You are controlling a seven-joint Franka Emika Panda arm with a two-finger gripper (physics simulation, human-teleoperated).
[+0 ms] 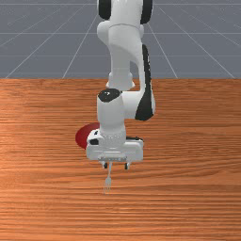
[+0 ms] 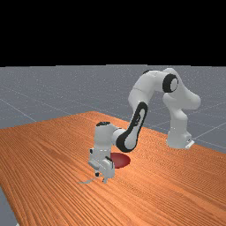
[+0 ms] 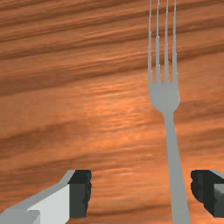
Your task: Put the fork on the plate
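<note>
- The white and grey two-finger gripper (image 1: 116,166) is spread, its fingers standing well apart with nothing pinched between them.
- The slim grey metal fork (image 3: 164,98) lies on the table of orange-brown wood (image 1: 188,197), with its handle running into the space between the two fingers as the wrist view looks down on it.
- The handle is off-centre in that space: it runs close beside one finger's black pad (image 3: 202,188), with a narrow strip of wood showing between them, and well apart from the other.
- In the front view, the finger nearer the handle is the one on the front view's left.
- The fork's head and its four tines reach out past the gripper, on the side away from the arm's base, toward the front camera; in the far view they point to the far view's left.
- The dark red round plate (image 2: 122,160) sits on the table on the arm-base side of the gripper, apart from the fork.
- In the front view, the plate's visible part is behind the gripper and to the front view's left, with the rest hidden by the hand.
- The fork is off the plate.
</note>
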